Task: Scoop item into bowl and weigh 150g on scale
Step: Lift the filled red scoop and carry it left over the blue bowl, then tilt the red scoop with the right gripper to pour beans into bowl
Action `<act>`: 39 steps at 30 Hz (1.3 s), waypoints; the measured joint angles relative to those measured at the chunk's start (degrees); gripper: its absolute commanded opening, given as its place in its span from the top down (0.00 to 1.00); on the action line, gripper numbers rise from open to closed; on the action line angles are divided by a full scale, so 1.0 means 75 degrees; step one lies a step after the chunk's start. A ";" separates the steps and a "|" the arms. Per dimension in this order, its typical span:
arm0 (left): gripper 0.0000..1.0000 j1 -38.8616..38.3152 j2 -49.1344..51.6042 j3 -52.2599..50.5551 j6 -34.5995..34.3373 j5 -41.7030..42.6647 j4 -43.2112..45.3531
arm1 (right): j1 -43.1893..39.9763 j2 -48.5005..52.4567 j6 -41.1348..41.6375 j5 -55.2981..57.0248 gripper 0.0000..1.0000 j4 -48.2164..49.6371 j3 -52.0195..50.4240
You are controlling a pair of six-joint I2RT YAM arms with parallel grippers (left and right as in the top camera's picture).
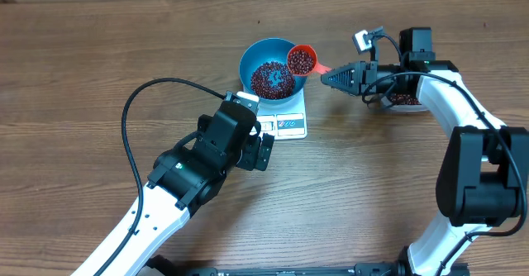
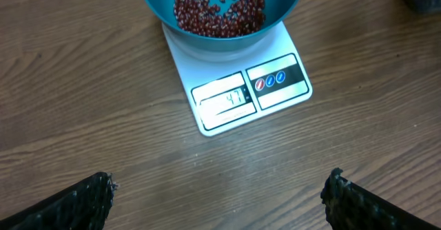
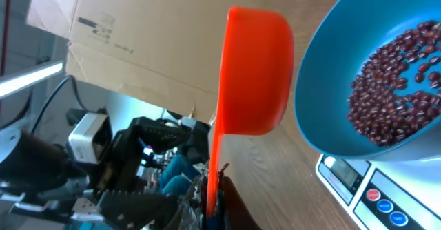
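The blue bowl (image 1: 247,64) is seated on the white kitchen scale (image 1: 291,122), towards the far middle of the wooden table (image 1: 372,193). A shallow layer of red-brown beans (image 1: 271,79) is seen covering the bowl's bottom. In the left wrist view the display appears to read 47, so the target is judged to be well short of reached.

An orange scoop (image 3: 255,71) is gripped by its handle in the clamped right gripper (image 1: 329,75). It is held at the far-right rim of the bowl. Seen from overhead, the scoop is loaded with beans and roughly level, and nothing is seen pouring. This load is judged to be about to be tipped in. Several more are likely to be needed from the clear tub (image 1: 411,108) at the far right, partly hidden by the arm.

The left gripper (image 1: 264,150) is parked just near-left of the scale, its jaws spread wide and nothing grasped.
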 measured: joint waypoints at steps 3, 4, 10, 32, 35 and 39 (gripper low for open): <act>0.01 0.0000 0.0000 0.0000 0.0000 0.0003 0.0003 | 0.0163 0.0000 0.1113 0.0446 0.96 0.0781 0.0000; 0.00 0.0000 0.0000 0.0000 0.0000 0.0003 0.0000 | 0.0227 0.0000 0.1413 0.0580 0.96 0.1125 -0.0015; 0.00 0.0000 0.0000 0.0000 0.0000 0.0003 0.0000 | 0.0641 0.0012 0.1918 0.1807 0.96 0.1699 -0.0015; 0.01 0.0000 0.0000 0.0000 0.0000 0.0003 0.0000 | 0.1134 0.0012 -0.4296 0.4214 0.96 0.1781 -0.0015; 0.00 0.0000 0.0000 0.0000 0.0000 0.0003 0.0000 | 0.1137 0.0012 -0.5499 0.4223 0.96 0.1813 -0.0015; 0.00 0.0000 0.0000 0.0000 0.0000 0.0003 0.0000 | 0.1134 0.0012 -0.6854 0.4453 0.96 0.2361 -0.0015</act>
